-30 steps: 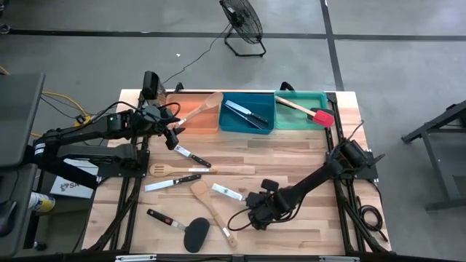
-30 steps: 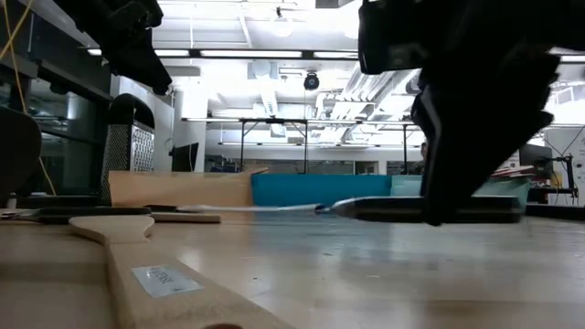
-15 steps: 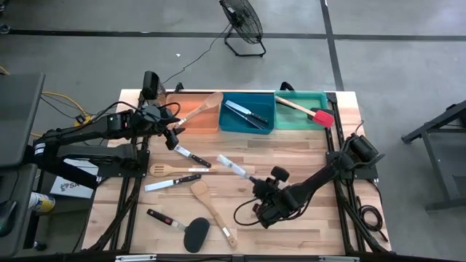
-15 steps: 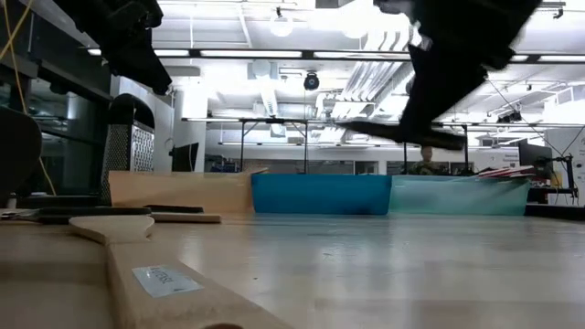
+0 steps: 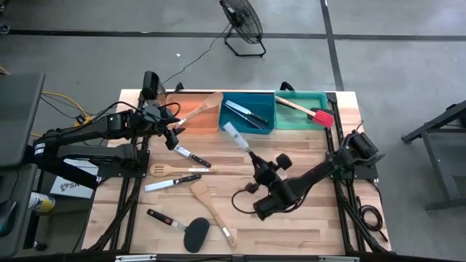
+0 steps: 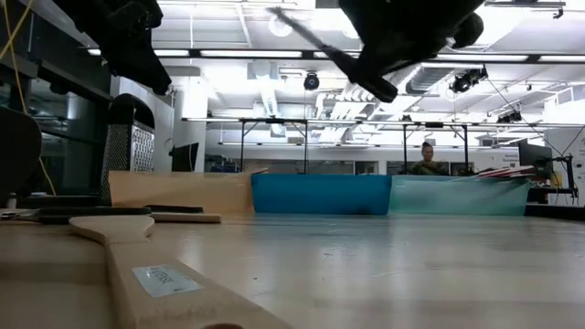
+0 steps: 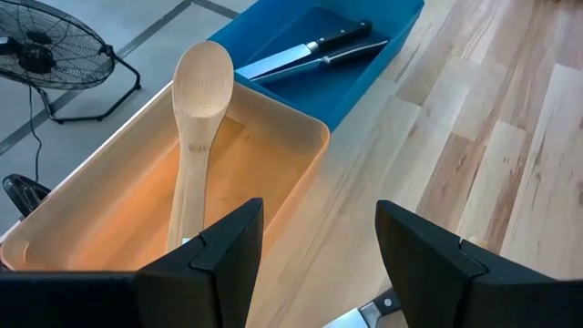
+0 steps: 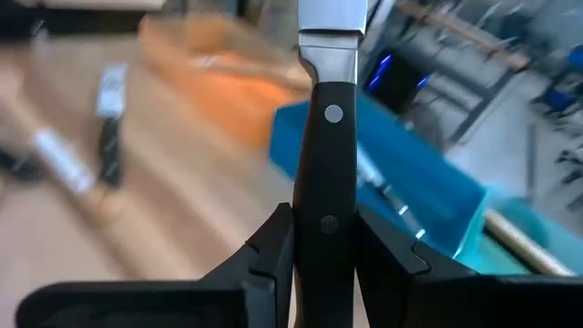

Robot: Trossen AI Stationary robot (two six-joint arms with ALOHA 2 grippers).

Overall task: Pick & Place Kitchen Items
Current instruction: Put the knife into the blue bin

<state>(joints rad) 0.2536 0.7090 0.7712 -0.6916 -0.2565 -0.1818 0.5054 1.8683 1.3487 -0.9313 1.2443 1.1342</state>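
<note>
My right gripper [image 5: 261, 169] is shut on a black-handled steel knife [image 5: 240, 142] over the middle of the table. The blade [image 5: 232, 132] points toward the blue bin [image 5: 263, 122]. In the low view the knife [image 6: 315, 41] slants high above the tabletop. My left gripper [image 5: 173, 135] hangs open with nothing between its fingers, next to the orange bin [image 5: 191, 124]. In that bin a wooden spoon [image 7: 196, 137] leans, bowl end on the far rim. Two knives [image 7: 310, 50] lie in the blue bin. My right gripper pinches the knife's black handle [image 8: 326, 182] between its two fingers [image 8: 273, 251], on the handle's narrow edges, back from the blade. The knife runs forward along the fingers. It is lifted clear of the table, blade end raised and slanting toward the far edge.
A green bin [image 5: 291, 120] at the far right holds a red-headed turner [image 5: 313, 113]. On the near left of the table lie loose knives [image 5: 191, 156], a wooden fork [image 5: 171, 170], a wooden spatula [image 5: 211, 207] and a black-headed turner [image 5: 196, 234]. The table's right half is bare wood.
My right gripper has risen from the tabletop and turned, staying shut on the knife. The knife lay level near the table with its blade toward the left edge. It is now lifted clear, and its blade has swung round toward the far edge and the blue bin.
</note>
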